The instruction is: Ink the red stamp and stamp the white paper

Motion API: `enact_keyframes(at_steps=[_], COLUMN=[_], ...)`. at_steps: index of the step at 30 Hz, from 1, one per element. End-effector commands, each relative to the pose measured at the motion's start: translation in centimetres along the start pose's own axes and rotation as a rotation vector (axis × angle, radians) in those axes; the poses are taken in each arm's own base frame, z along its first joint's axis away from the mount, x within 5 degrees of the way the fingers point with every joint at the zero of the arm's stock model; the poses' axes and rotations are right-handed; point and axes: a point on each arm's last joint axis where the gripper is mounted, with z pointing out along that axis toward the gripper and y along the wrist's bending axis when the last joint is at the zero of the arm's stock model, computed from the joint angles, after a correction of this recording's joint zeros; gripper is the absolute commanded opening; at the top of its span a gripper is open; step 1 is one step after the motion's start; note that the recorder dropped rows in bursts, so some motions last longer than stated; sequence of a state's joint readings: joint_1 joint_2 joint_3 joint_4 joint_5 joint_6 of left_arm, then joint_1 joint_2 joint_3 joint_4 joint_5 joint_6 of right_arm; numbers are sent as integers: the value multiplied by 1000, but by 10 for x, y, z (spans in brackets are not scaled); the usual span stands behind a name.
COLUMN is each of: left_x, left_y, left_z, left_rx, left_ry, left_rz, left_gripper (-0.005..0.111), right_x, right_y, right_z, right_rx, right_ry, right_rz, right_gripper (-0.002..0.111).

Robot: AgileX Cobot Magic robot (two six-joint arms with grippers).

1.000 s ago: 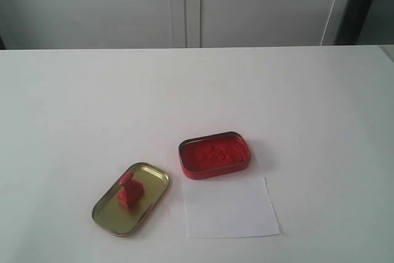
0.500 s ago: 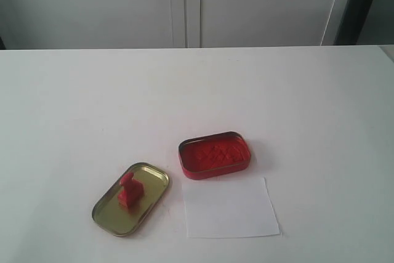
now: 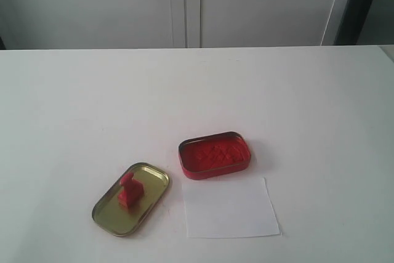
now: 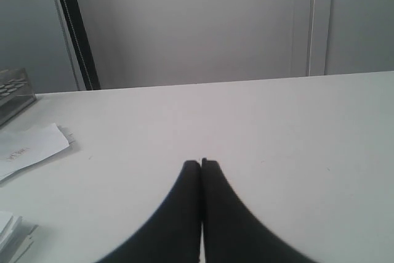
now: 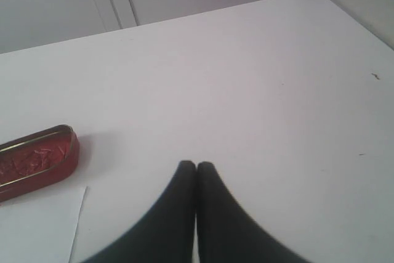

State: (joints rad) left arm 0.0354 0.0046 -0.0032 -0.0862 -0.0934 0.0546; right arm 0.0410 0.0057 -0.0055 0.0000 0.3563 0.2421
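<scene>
The red stamp [image 3: 130, 190] stands on a gold tin lid [image 3: 131, 199] at the front left of the white table in the exterior view. To its right an open red ink tin [image 3: 214, 154] sits just behind the white paper [image 3: 229, 207]. Neither arm shows in the exterior view. My left gripper [image 4: 201, 163] is shut with nothing between its black fingers, over bare table. My right gripper [image 5: 196, 165] is shut and empty too; the red ink tin [image 5: 34, 161] and a corner of the white paper [image 5: 37, 226] lie off to one side of it.
The left wrist view shows loose sheets of paper [image 4: 28, 147] and a dark tray-like object [image 4: 11, 90] at the table's edge. Grey cabinet doors [image 3: 184, 4] stand behind the table [image 3: 184, 90].
</scene>
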Motion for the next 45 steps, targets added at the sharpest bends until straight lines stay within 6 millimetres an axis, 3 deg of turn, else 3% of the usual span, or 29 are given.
enact_keyframes(at_steps=[1,20,35,45], left_x=[0,5,-22,-60], left_y=[0,-2,-2,-5], left_z=[0,-1,-7,-3], left_rx=[-5,17,35,99], left_ry=[-12,64,53,317], left_rz=[-10,-49,-45,-44], left_gripper=[0,0,0,0], right_x=[0,0,0,0], right_y=[0,0,0,0], right_z=[0,0,0,0], right_rx=[1,1,1,1], right_ry=[-17,-17,-17,-17], right_rz=[-5,-5,-5,-5], right_gripper=[0,0,0,0])
